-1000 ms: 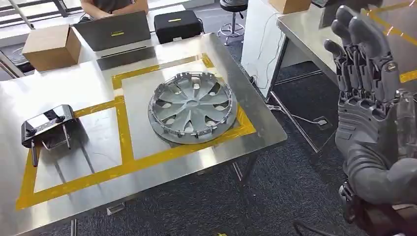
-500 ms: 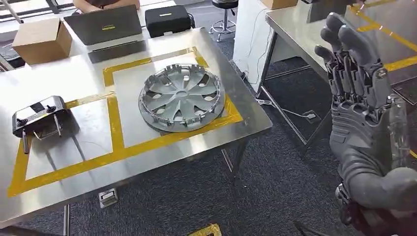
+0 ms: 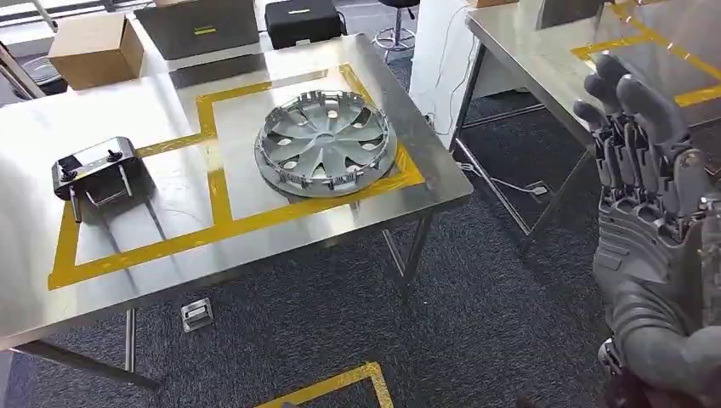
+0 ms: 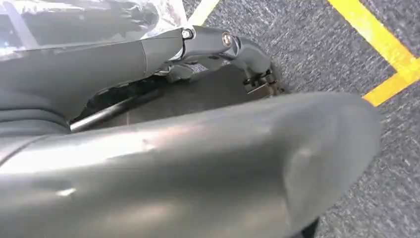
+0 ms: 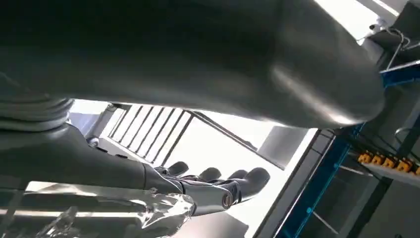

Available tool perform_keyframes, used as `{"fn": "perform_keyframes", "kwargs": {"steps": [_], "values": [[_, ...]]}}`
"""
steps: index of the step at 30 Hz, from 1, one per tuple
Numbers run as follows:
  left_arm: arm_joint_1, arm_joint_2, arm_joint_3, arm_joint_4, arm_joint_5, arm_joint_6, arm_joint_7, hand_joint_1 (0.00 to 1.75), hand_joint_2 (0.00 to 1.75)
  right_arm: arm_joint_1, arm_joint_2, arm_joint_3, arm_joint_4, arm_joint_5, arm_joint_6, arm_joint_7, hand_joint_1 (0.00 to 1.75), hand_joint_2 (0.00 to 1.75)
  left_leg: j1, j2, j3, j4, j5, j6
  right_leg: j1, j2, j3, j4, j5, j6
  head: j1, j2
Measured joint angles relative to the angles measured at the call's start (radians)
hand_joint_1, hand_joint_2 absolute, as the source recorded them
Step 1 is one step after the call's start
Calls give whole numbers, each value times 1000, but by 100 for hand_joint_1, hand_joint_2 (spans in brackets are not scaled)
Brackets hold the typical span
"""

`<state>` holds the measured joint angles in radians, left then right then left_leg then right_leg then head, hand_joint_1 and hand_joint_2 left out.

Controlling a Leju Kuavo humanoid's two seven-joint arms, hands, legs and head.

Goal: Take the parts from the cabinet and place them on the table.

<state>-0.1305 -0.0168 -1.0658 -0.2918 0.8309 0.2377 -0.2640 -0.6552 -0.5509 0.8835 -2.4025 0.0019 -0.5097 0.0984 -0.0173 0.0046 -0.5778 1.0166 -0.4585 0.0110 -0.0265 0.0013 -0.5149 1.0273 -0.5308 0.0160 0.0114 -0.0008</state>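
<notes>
Dark grey carpet [image 3: 340, 314] marked with yellow tape runs beneath a steel table [image 3: 255, 246], on which two bays are outlined in yellow tape [image 3: 217, 191]. A silver wheel cover [image 3: 326, 143] lies flat inside the right-hand bay, face down; the taped outline is judged to define the drop zone, so this part counts as placed. A black controller [image 3: 92, 170] with raised antennae rests in the left-hand bay, and a cardboard box [image 3: 93, 49] is set at the far edge beside a dark case [image 3: 303, 20].

The right hand [image 3: 650, 204] is raised at the right of the head view, fingers extended upward and apart, with nothing held. It is well apart from the wheel cover, which lies to its left across open floor. In the right wrist view a blue-framed rack [image 5: 327, 168] is seen beyond the fingertips [image 5: 257, 174]; it is judged to be the cabinet. The left hand [image 4: 213, 44] hangs over the carpet; its grip cannot be determined.
</notes>
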Motion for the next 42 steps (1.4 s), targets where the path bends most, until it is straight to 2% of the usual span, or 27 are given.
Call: {"fn": "perform_keyframes", "kwargs": {"steps": [2, 3, 5, 7, 8, 10, 11, 12, 14, 16, 18, 19, 20, 22, 23, 25, 27, 28, 29, 30, 33, 34, 35, 37, 38, 40, 42], "values": [[0, 0, 2, 0, 0, 0, -3, 0, 0, 8, -2, 0, -4, 4, -2, 1, 0, 0, 3, -1, -11, 1, 15, -9, 5, 1, -12, 3, 5, -18, -3, 0], [0, 0, 4, 0, 0, 1, -4, 0, 0, 12, -2, 0, -6, 6, -2, 3, 0, 0, 6, -2, -15, 11, 0, -17, -2, -5, -20, -5, 14, -35, -2, 0], [-1, 0, 6, 0, 2, 3, -6, 0, 0, 15, -2, -1, -8, 10, -3, 3, 0, 0, 8, -3, -38, 86, -94, -28, 0, -8, -35, -5, 30, -53, -10, 0], [-4, 0, 9, 0, 4, 4, -6, 0, 0, 25, -3, -2, -10, 15, -3, 3, 0, 0, 10, -3, -60, 227, -188, -33, 4, -11, -59, -4, 50, -55, -16, 0], [-5, 0, 10, 0, 5, 4, -6, 0, 0, 31, -3, -2, -11, 15, -2, 4, 0, 0, 10, -3, -60, 275, -206, -32, 7, -12, -73, -3, 59, -56, -17, 0], [-4, 0, 10, 0, 6, 1, 0, 0, 0, 38, -4, -2, -14, 17, -2, 10, 0, 0, 9, -3, -15, 260, -155, -24, 11, -12, -106, 1, 82, -55, -18, 0], [-3, -1, 9, 0, 8, -2, 5, 0, 0, 40, -5, -3, -15, 18, -2, 11, 0, 0, 9, -3, 17, 222, -124, -20, 12, -12, -115, 2, 89, -55, -19, 0], [0, -1, 9, 1, 8, -3, 12, 0, 0, 44, -5, -6, -15, 18, -2, 12, 0, 0, 8, -3, 79, 131, -85, -11, 15, -11, -129, 3, 101, -53, -20, 0], [4, 1, 8, 2, 8, -4, 21, 0, 0, 49, -7, -13, -19, 23, -2, 14, 0, 0, 1, -4, 171, -30, -118, 6, 18, -11, -143, 3, 122, -44, -20, 0], [5, 2, 8, 2, 8, -5, 25, 0, 0, 52, -8, -16, -23, 30, -3, 14, 0, 0, -5, -4, 167, -50, -118, 6, 13, -15, -147, -5, 144, -32, -20, 0], [7, 1, 8, 3, 8, -3, 28, 0, 0, 61, -10, -18, -24, 36, -3, 16, 0, 0, -1, -2, 151, -67, -88, 18, 14, -14, -147, -18, 163, -17, -22, 0], [6, 1, 8, 3, 7, -3, 29, 0, 0, 65, -12, -19, -24, 35, -3, 17, 0, 0, 2, 1, 142, -68, -74, 22, 10, -9, -154, -7, 127, -13, -19, 0], [5, 1, 8, 3, 7, -3, 29, 0, 0, 64, -15, -20, -24, 35, -3, 18, 0, 0, 2, 2, 128, -68, -63, 32, 10, -8, -165, 36, 61, -9, -14, 0], [4, 0, 8, 3, 7, -3, 29, 0, 0, 67, -16, -21, -24, 35, -3, 18, 0, 0, 1, 4, 101, -65, -42, 35, 9, -7, -190, 174, -53, -2, -8, 0], [2, 0, 8, 3, 7, -3, 29, 0, 0, 70, -17, -21, -24, 35, -3, 18, 0, 0, 0, 6, 86, -63, -31, 35, 9, -7, -198, 242, -74, 1, -7, 0], [-4, 0, 8, 3, 9, -3, 29, 0, 0, 71, -17, -21, -24, 35, -3, 18, 0, 0, -1, 6, 56, -52, -9, 33, 9, -7, -176, 279, -21, 1, -4, 0], [-10, -1, 8, 3, 12, -3, 29, 0, 0, 71, -17, -23, -24, 32, -3, 18, 0, 0, -2, 6, 22, -37, 6, 28, 10, -7, -84, 161, 42, -5, -3, 0], [-13, -2, 8, 3, 12, -3, 29, 0, 0, 70, -17, -23, -24, 31, -3, 18, 0, 0, -2, 6, 9, -27, 11, 26, 11, -7, -22, 74, 41, -9, -2, 0], [-16, -3, 8, 3, 12, -3, 30, 0, 0, 68, -17, -24, -24, 30, -3, 18, 0, 0, -8, 4, -6, -17, 14, 21, 16, -8, 29, -8, 6, -15, 2, 0], [-15, -3, 8, 3, 12, -3, 31, 0, 0, 67, -17, -26, -24, 29, -2, 18, 0, 0, -7, 5, -10, -15, 22, 15, 16, -8, 35, -31, -7, -23, 1, 0], [-16, -3, 8, 3, 13, -3, 31, 0, 0, 67, -17, -26, -24, 21, -1, 18, 0, 0, -7, 3, -26, -14, 46, 0, 17, -10, 12, -35, 12, -45, 2, 0], [-16, -2, 8, 3, 13, -3, 31, 0, 0, 64, -17, -26, -24, 16, 0, 16, 0, 0, -4, -2, -33, -5, 25, -6, 11, -16, 6, -38, 25, -51, 3, 0], [-17, -2, 8, 3, 13, -3, 32, 0, 0, 64, -16, -26, -23, 14, 0, 16, 0, 0, -2, -2, -46, 29, -28, -15, 10, -16, -7, -39, 34, -58, -4, 0], [-22, -2, 8, 3, 16, -2, 32, 0, 0, 65, -16, -26, -23, 11, 2, 16, 0, 0, 9, -2, -73, 171, -141, -29, 9, -18, -31, -36, 54, -60, -11, 0], [-23, -1, 8, 3, 16, -2, 32, 0, 0, 65, -16, -26, -23, 10, 2, 15, 0, 0, 12, -2, -80, 242, -173, -34, 9, -19, -45, -34, 63, -58, -11, 0], [-23, 0, 8, 3, 17, -2, 33, 0, 0, 65, -16, -25, -22, 8, 3, 14, 0, 0, 16, -2, -55, 273, -150, -39, 8, -19, -74, -28, 81, -55, -15, 0], [-17, 1, 7, 3, 18, -2, 39, 0, 0, 65, -16, -24, -22, 4, 3, 13, 0, 0, 21, -2, 33, 157, -72, -39, 6, -17, -107, -15, 98, -48, -15, 0]]}}
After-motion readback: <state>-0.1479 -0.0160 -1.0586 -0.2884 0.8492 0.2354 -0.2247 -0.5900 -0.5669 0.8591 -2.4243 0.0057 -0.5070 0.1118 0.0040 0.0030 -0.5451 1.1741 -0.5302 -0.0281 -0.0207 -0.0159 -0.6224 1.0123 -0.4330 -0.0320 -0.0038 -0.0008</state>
